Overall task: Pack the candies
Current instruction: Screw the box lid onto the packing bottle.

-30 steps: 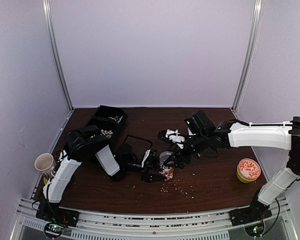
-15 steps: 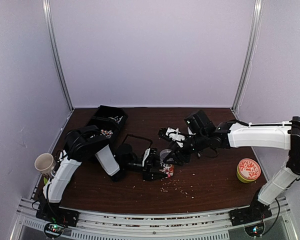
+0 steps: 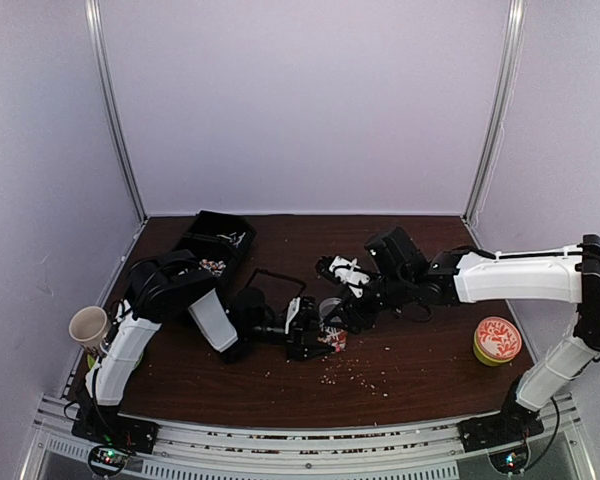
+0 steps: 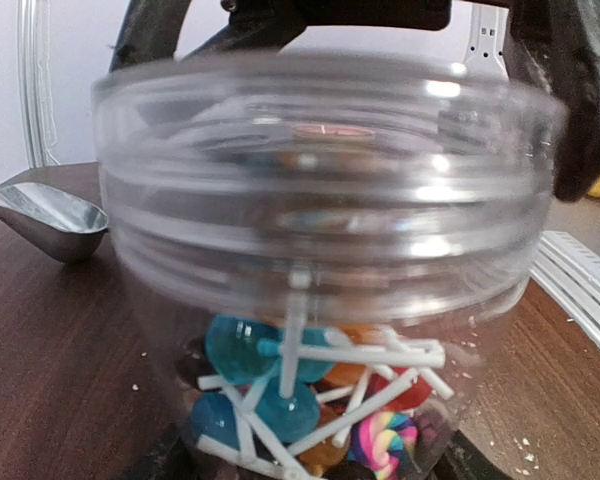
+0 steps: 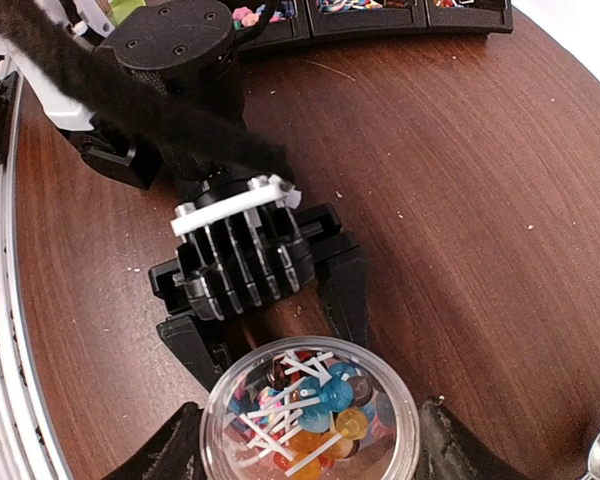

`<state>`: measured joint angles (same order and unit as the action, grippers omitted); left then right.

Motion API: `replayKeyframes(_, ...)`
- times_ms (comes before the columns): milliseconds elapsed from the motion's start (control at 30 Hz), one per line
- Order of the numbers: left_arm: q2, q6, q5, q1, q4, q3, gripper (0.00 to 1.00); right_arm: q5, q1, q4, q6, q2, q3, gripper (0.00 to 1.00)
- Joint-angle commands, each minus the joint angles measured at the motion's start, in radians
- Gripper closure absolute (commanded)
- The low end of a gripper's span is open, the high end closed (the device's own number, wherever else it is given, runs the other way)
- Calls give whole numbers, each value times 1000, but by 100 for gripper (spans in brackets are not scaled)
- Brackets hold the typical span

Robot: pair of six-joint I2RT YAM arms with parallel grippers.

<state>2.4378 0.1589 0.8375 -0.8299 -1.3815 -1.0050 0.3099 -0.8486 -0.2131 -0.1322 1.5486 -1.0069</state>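
Packing, part-way. The left gripper (image 5: 280, 352) is pinching a clear jar (image 5: 216, 425) upright at the table's middle. The candies (image 5: 310, 400) are filling roughly its bottom third, and more are waiting in the black tray (image 3: 205, 220). The right gripper (image 5: 310, 455) is at the jar's mouth, 1 finger on each side; contact cannot be judged. Whether the lid (image 3: 497, 340) is being put on cannot be judged either, so capping may or may not be under way. Against the view 1 second earlier, the right arm is sitting slightly further left; jar and left gripper are unmoved.
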Motion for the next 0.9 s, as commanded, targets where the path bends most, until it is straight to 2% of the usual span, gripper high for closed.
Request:
replayKeyframes(0, 4, -13, -193, 22, 102, 23, 41, -145, -10, 73, 179, -33, -3, 48)
replayKeyframes(567, -2, -17, -205, 23, 101, 28, 41, -239, -32, 61, 256, -37, -32, 46)
replayKeyframes(867, 3, -18, -196, 22, 72, 38, 37, -184, -38, 53, 225, -62, -30, 26)
